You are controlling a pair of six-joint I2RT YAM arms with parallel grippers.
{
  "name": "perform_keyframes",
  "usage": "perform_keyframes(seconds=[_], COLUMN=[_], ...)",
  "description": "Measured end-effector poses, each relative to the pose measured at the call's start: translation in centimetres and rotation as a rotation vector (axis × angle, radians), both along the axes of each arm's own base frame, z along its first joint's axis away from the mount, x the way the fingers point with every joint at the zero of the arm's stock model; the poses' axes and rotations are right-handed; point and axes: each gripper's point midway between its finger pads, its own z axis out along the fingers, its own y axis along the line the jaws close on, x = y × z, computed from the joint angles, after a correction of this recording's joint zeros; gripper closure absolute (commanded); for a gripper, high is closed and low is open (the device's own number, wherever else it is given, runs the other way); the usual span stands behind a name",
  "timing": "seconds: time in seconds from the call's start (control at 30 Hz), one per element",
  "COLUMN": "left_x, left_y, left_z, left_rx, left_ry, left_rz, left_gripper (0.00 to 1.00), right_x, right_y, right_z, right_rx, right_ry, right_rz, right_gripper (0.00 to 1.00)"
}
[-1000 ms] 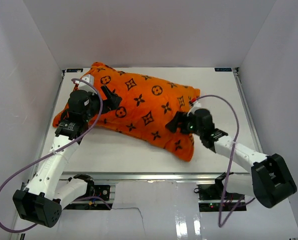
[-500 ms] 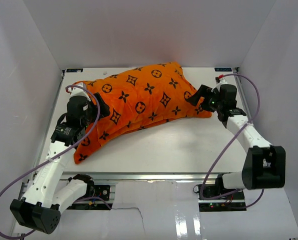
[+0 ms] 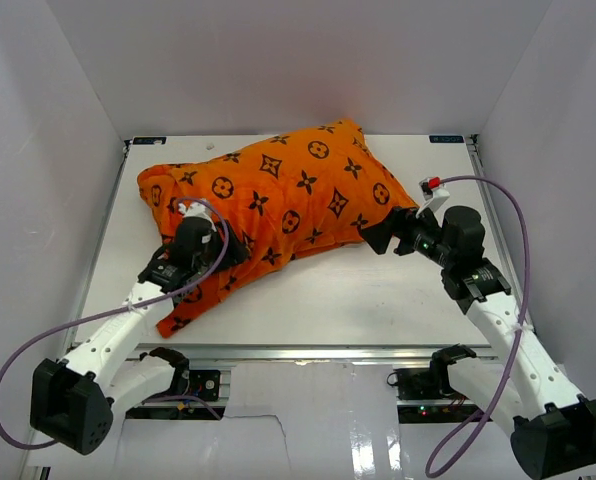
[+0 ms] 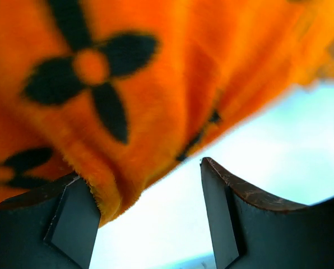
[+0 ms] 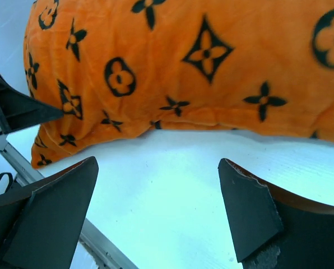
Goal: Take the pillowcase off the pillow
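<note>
Left gripper [image 4: 147,185] is at the near-left flap of the pillowcase [image 3: 288,195], 8 o'clock on the table [image 3: 378,300]. Jaws apart, hem hangs between them against one pad, not clamped. Left wrist view is blurry and the flap is cut off. Right gripper [image 3: 380,238] at 3 o'clock, jaws wide apart, nothing between. Pillowcase lies diagonally, 8 to 1 o'clock, with the pillow fully hidden inside. Versus half a second back: left gripper dropped to the near flap, right pulled nearer, pillowcase barely shifted.

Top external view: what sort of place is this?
Probably a robot test cell: white table boxed in by plain white walls, left arm and right arm bolted at its near edge.
</note>
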Motion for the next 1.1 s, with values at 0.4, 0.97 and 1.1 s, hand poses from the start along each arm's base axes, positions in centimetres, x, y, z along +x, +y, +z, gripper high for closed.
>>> perform_keyframes(seconds=[0.4,0.97,1.1], left_x=[-4.1,-7.2,-8.0], left_y=[-21.3,-15.6,-13.2], left_z=[7.1,12.4,10.6], left_rx=[-0.233,-0.256,-0.216], left_ry=[-0.117,-0.266,-0.243], left_rz=[-0.536,-0.494,-0.445], left_gripper=[0.18,0.06,0.06], right_x=[-2.7,-6.0,-6.4], right_y=[-0.7,6.7,10.0], right_z=[-2.7,-2.3,-0.7], right_rx=[-0.059,-0.172,-0.210], right_ry=[0.020,-0.035,-0.082], right_rz=[0.013,0.296,0.343], right_gripper=[0.01,0.17,0.18])
